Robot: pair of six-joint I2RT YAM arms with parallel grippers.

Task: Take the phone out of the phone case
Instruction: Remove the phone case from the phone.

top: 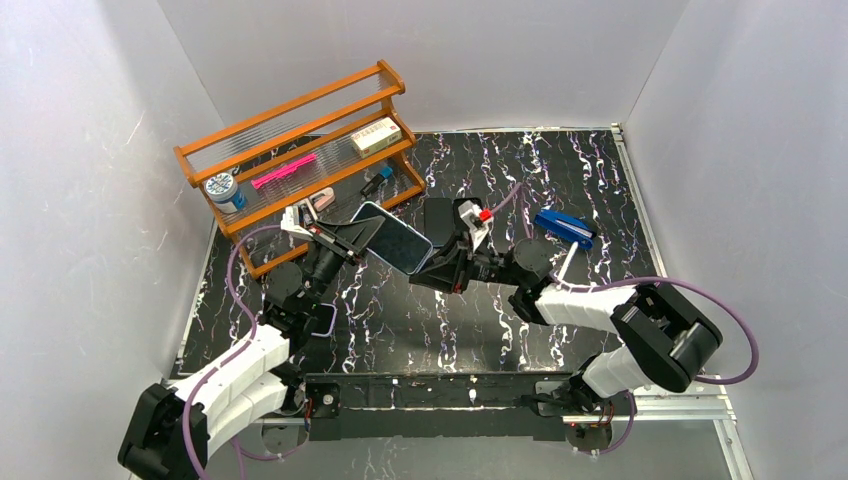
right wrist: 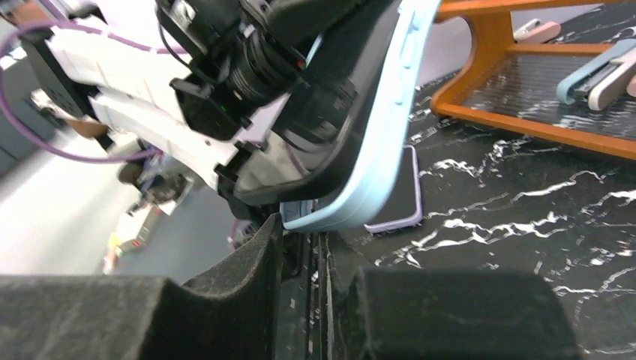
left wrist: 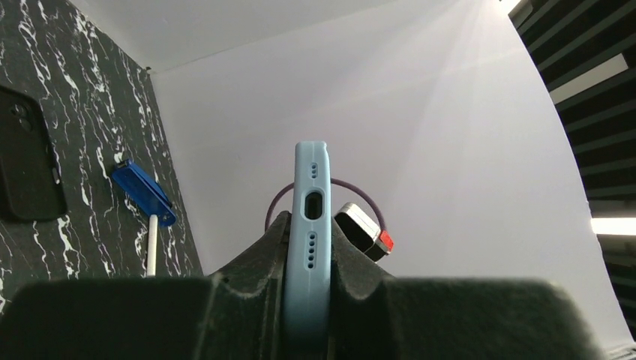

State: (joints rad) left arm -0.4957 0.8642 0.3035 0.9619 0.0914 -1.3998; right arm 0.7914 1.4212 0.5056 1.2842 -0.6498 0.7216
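Raised above the table (top: pixel 600 180), the phone (top: pixel 393 238) in its pale blue phone case (left wrist: pixel 311 172) sits clamped flat between the left gripper (left wrist: pixel 309 255) fingers. Its far corner meets the right gripper (top: pixel 440 265) (grip unclear). Below lie two black phones or cases and one purple-edged handset (right wrist: pixel 397 202).

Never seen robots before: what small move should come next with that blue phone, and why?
Probably pinch the right gripper onto the phone case corner and peel it back. The left gripper clamps the case in the air, and that corner sits just at the right jaws.
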